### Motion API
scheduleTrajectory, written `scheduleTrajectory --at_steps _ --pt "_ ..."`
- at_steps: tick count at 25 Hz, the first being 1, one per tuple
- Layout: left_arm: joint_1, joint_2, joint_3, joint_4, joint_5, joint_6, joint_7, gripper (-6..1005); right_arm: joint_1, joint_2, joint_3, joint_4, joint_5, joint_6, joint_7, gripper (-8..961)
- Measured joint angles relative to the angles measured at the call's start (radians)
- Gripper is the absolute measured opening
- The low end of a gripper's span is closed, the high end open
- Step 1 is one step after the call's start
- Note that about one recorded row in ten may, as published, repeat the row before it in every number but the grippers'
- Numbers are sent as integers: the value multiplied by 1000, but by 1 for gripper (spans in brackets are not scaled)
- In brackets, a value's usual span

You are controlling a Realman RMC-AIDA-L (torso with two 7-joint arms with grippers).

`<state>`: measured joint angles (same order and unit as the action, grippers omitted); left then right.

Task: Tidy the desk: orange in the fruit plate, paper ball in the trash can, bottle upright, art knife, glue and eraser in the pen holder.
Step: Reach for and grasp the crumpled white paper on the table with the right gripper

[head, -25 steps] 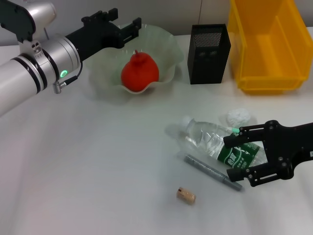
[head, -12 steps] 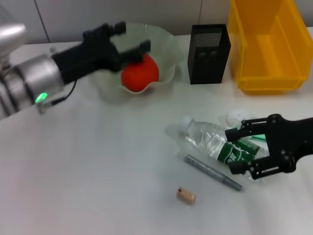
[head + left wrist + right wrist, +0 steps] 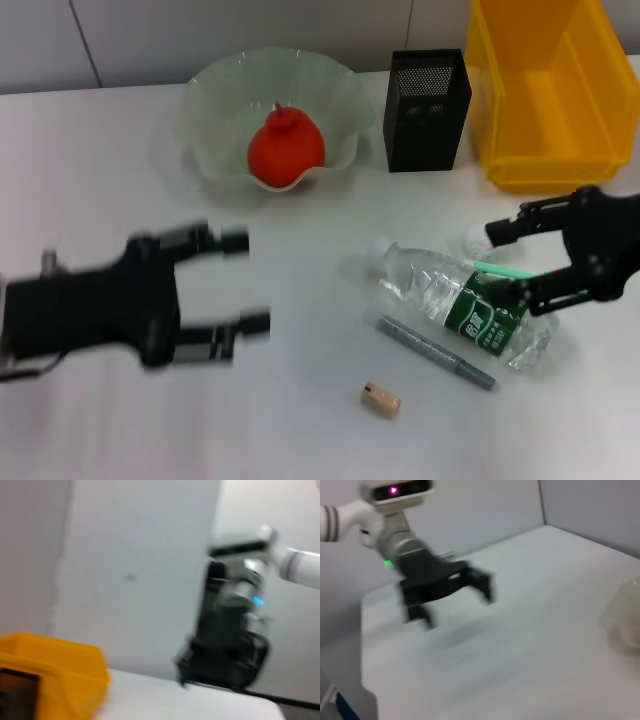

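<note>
Red-orange round orange (image 3: 285,150) is seen in pale green ruffled fruit plate (image 3: 215,95) | clear plastic bottle (image 3: 455,305) lying, right gripper (image 3: 520,265) jaws apart over it | left gripper (image 3: 235,285) jaws spread, empty | tan eraser (image 3: 380,399), white paper ball (image 3: 470,240) left on counter.

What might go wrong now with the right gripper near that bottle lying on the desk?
1. The right gripper, jaws open, sits at the label end of the lying clear plastic bottle; a round bottle could roll off toward the grey pen-like tool.
2. The small white paper ball is close behind the gripper and may be knocked.
3. The open left gripper is well clear.
</note>
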<state>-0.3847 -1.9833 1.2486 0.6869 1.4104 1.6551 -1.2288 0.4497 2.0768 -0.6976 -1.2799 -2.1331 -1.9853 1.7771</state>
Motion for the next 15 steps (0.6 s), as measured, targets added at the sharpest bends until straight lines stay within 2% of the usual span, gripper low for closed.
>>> scheduleTrajectory --at_steps 4,7,11,15 --pt "22 12 -7 -1 76 82 9 857 16 -6 -77 -162 -42 9 192 786" --pt "30 13 -24 -2 124 102 16 857 61 -9 -114 -243 -138 10 339 786" --pt "38 8 -44 -11 169 112 48 856 146 -14 -158 -257 -305 8 507 786" --pt "40 5 -70 -30 192 112 68 856 228 -19 -203 -201 -475 32 601 786"
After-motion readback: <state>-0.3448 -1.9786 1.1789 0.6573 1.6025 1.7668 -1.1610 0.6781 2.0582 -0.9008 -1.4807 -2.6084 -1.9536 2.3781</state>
